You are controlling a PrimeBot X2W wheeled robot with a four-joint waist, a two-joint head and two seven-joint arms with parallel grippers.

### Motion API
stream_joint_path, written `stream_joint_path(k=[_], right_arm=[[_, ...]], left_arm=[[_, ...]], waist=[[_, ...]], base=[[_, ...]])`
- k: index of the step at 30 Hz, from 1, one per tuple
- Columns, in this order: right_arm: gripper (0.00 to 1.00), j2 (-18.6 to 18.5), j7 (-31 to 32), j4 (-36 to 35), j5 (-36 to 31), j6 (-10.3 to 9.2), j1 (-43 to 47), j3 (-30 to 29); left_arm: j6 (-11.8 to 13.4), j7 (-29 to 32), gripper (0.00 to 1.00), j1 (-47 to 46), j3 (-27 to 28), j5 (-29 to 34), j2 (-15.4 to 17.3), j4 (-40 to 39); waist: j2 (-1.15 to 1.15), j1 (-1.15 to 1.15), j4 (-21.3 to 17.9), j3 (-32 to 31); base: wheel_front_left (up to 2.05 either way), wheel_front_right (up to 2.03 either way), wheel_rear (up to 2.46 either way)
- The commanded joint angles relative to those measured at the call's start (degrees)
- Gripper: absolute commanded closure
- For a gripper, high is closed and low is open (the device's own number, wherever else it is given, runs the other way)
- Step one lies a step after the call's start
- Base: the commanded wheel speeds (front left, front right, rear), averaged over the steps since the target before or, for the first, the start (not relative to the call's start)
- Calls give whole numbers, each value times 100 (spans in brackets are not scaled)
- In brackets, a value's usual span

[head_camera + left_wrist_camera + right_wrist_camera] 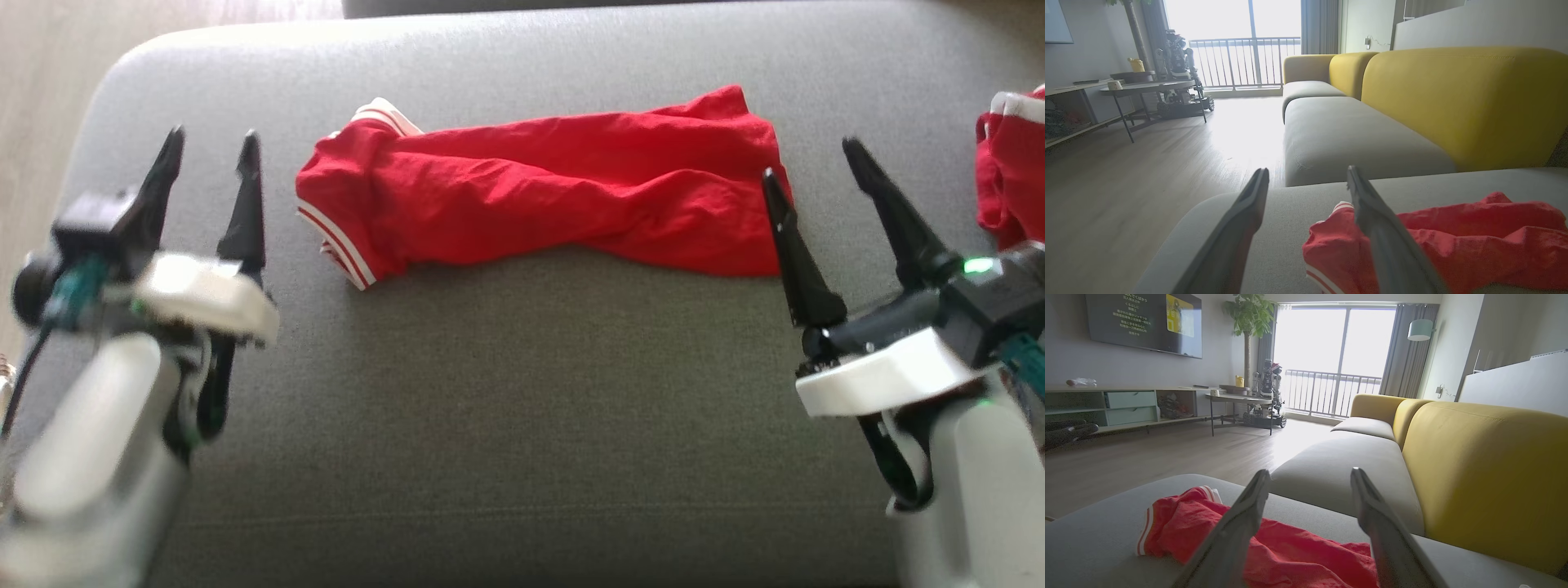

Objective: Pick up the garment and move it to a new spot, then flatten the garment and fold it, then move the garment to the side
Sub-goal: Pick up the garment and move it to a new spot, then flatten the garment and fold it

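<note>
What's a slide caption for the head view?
Both open, left gripper and right gripper flank a red garment on a grey cushion.

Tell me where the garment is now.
In the head view, the red garment lies stretched across the grey cushion, between the left end effector and the right end effector.

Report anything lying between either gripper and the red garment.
Nothing visible does. Bare grey cushion separates the open left gripper from the striped end of the red garment; the open right gripper is at its other end.

left hand (211, 151): fingers spread, empty | right hand (808, 167): fingers spread, empty; both raised
</note>
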Motion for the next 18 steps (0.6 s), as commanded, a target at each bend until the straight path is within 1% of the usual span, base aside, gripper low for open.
stream_joint_path(k=[1,2,4,6,8,11,14,18], right_arm=[[0,69,-50,-147,52,-2,-18,94],[0,69,-59,-127,74,-2,25,85],[0,69,-80,-62,109,-2,119,78],[0,69,-95,27,142,-2,247,77],[0,69,-104,87,169,-2,383,73],[0,69,-133,147,225,-2,533,99],[0,69,-156,212,246,-2,627,145],[0,69,-197,266,246,-2,665,143]], left_arm=[[152,-66,0,23,434,62,195,-408],[269,-67,0,284,603,122,139,-671],[402,-68,0,825,909,261,-27,-1132],[451,-68,0,1359,1173,460,-231,-1487],[461,-69,0,1858,1485,605,-513,-1784],[339,-69,0,2454,1887,873,-936,-2096],[151,-69,0,2825,2254,1142,-1384,-2272],[-267,-69,0,3025,2624,1442,-1880,-2321]], waist=[[0,0,40,-59],[0,0,51,-86],[0,0,77,-169],[0,0,113,-292],[0,0,151,-390],[0,0,189,-483],[0,0,222,-511],[0,0,265,-452]], base=[[0,0,0],[0,0,0],[0,0,0],[0,0,0],[0,0,0],[0,0,0],[0,0,0],[0,0,0]])
